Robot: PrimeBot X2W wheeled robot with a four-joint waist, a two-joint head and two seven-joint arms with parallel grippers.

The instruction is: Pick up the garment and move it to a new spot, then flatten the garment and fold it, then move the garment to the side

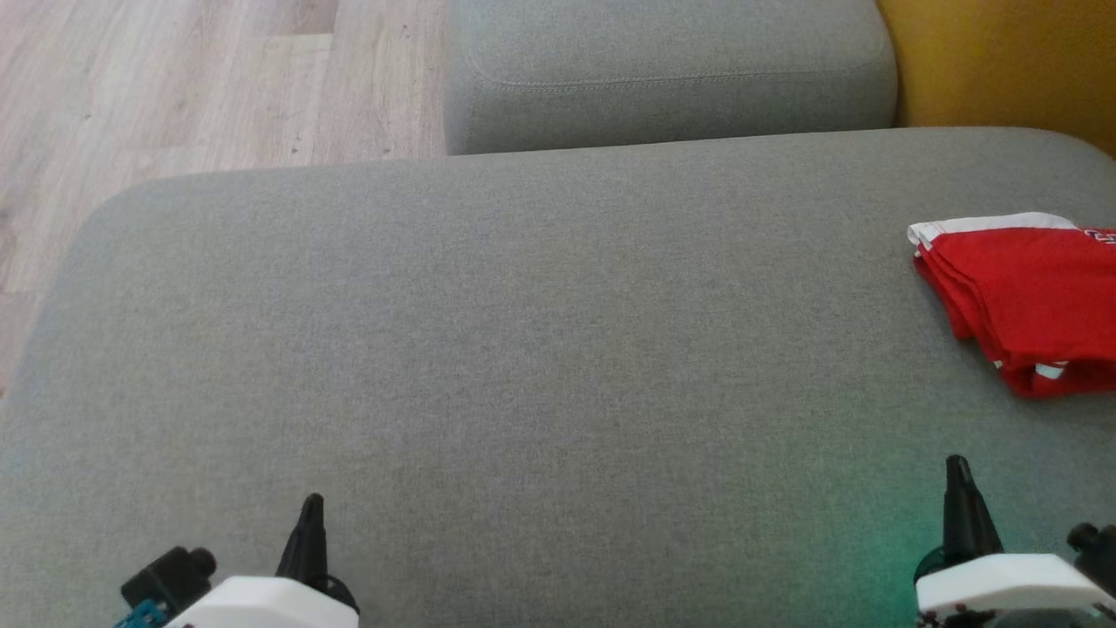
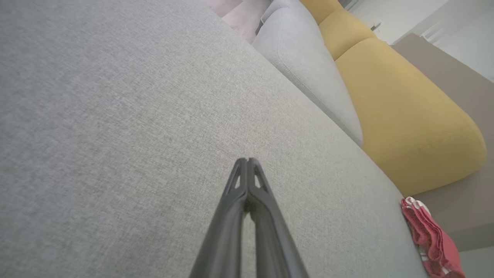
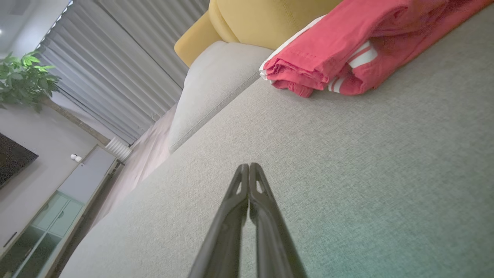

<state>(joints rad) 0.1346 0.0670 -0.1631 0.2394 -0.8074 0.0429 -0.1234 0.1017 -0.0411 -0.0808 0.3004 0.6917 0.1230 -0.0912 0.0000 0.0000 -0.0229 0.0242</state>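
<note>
Lying folded at right edge of grey seat cushion [image 1: 523,349]: red garment [image 1: 1029,296], white trim; left gripper [image 1: 312,504] and right gripper [image 1: 956,465] both closed, empty, apart from it

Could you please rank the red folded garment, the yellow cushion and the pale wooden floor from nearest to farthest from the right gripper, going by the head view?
1. Red folded garment, just ahead of the right gripper, at the grey seat's right edge.
2. Yellow cushion, beyond the garment, far right corner.
3. Pale wooden floor, far left, past the seat.
</note>
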